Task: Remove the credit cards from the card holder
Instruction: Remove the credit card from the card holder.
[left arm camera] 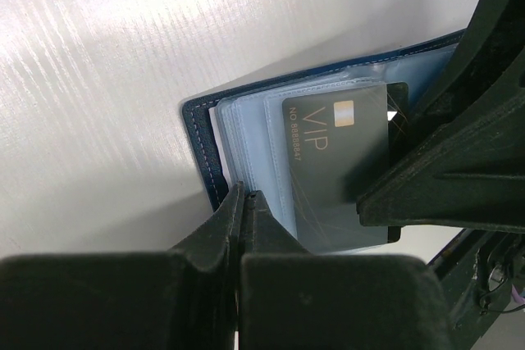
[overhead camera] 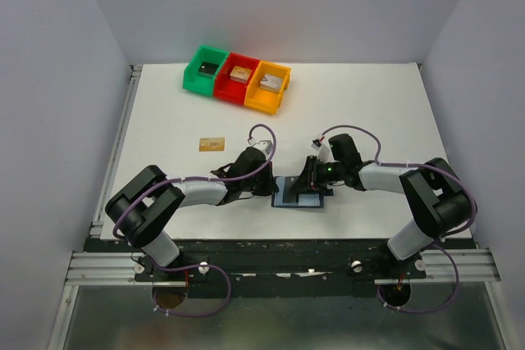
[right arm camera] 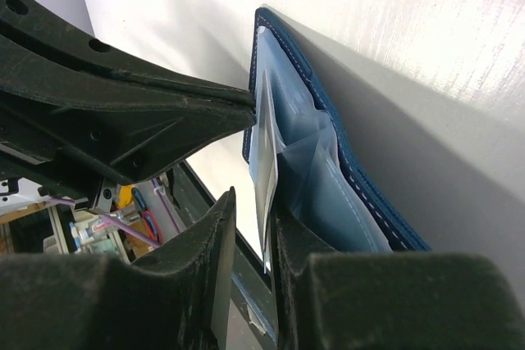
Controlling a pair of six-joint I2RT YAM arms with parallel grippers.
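The navy card holder (overhead camera: 287, 196) lies open on the table between my two grippers. My left gripper (left arm camera: 244, 193) is shut, and its tips press on the left edge of the card holder (left arm camera: 201, 145). A black VIP card (left arm camera: 336, 170) sits in a clear pocket, partly under the right gripper's finger (left arm camera: 447, 161). My right gripper (right arm camera: 253, 202) stands slightly open. A thin pale sheet or card (right arm camera: 267, 153) from the card holder (right arm camera: 328, 194) lies between its fingers, against the right one. One tan card (overhead camera: 212, 143) lies loose on the table to the left.
Green (overhead camera: 205, 69), red (overhead camera: 239, 79) and orange (overhead camera: 271, 86) bins stand in a row at the back, each with a card inside. The table's near edge runs just below the card holder.
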